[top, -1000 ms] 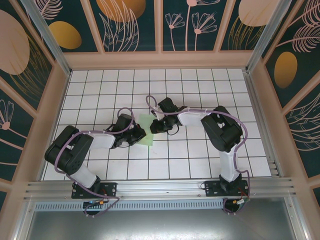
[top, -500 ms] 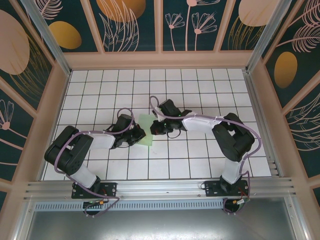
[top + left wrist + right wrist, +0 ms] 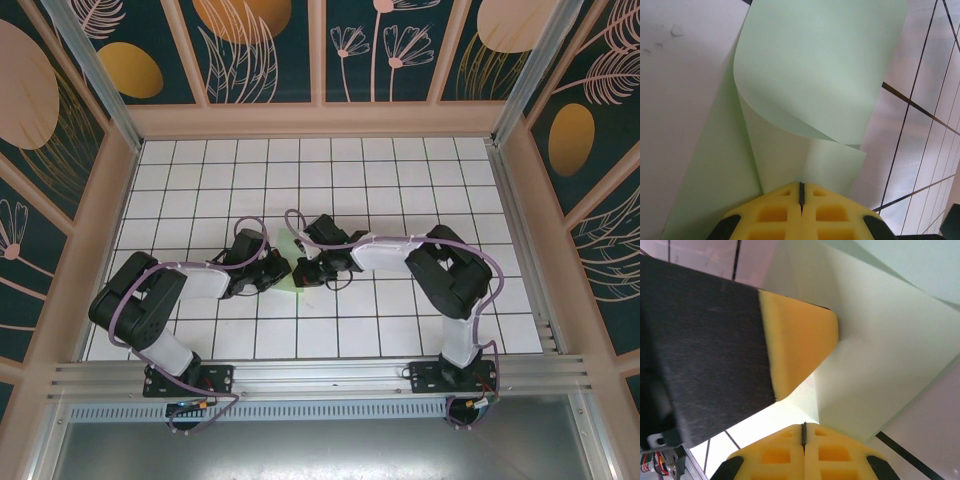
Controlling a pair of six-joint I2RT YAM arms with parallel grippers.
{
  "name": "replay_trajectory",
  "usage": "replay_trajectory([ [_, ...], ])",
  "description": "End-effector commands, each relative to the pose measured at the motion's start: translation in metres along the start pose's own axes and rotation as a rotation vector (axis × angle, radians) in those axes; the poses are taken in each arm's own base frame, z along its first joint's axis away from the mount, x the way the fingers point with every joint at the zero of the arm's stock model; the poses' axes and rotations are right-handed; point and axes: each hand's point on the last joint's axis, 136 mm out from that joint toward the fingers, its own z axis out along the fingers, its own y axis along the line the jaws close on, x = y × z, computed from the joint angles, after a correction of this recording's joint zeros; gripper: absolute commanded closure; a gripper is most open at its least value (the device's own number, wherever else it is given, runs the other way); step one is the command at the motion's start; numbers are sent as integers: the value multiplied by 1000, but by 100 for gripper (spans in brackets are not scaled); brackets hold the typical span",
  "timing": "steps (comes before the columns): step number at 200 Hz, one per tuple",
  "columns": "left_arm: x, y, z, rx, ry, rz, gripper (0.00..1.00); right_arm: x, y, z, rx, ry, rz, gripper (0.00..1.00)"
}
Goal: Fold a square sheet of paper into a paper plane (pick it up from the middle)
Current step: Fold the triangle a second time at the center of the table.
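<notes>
A white grid-tiled table (image 3: 200, 170) lies open around both arms, its wooden side walls (image 3: 112, 200) well apart from them. The left gripper (image 3: 801, 192), yellow foam jaws pressed together, clamps one edge of the pale mint-green, thin square sheet of paper (image 3: 815, 65), which curls over itself beyond the tips. From above, the sheet's long axis runs far-to-near, squeezed between both grippers. The right gripper (image 3: 803, 429), jaws together, seems to nip the sheet's fold, just beside the left one's pad (image 3: 795, 340).
</notes>
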Motion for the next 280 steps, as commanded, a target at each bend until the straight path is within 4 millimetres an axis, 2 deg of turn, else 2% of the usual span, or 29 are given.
replay_trajectory([
  [1, 9, 22, 0, -68, 14, -20, 100, 3, -1, 5, 6, 16, 14, 100],
  [68, 10, 28, 1, -93, 15, -32, 100, 16, -19, 8, 64, 50, 34, 100],
  [160, 11, 32, 1, -105, 15, -36, 100, 40, -27, 7, 82, 111, 60, 100],
  [220, 10, 28, 3, -87, 16, -27, 100, 61, -29, -7, 89, 133, 65, 100],
  [245, 9, 25, 2, -71, 13, -18, 100, 48, -20, -18, 80, 66, 53, 100],
  [280, 8, 21, 3, -40, 3, -25, 100, 6, 2, -29, 45, -96, 66, 100],
])
